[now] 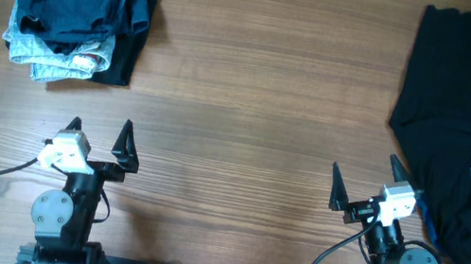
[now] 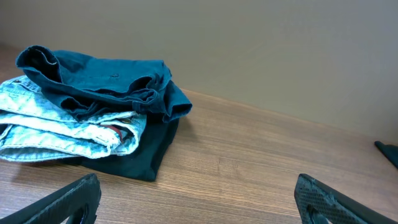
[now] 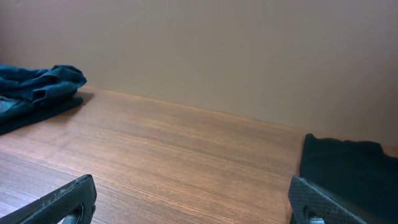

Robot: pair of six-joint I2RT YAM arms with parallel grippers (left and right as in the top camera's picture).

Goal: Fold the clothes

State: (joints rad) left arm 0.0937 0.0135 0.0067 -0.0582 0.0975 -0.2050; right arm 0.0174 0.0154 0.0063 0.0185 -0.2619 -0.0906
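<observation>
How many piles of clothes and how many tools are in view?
Clothes piles: 2, the stacked pile and the black-and-blue heap
Tools: 2, the left tool and the right tool, both open
Total: 4

Overhead looks down; low wrists share folded clothes (image 2: 93,81).

Wooden table (image 1: 253,87), visible grain; plain beige wall (image 3: 217,50) behind.

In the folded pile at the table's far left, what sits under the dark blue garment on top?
A light-blue denim piece lies directly under the dark blue garment, and a black garment is at the bottom. Only their edges show; their middles are covered.
</observation>
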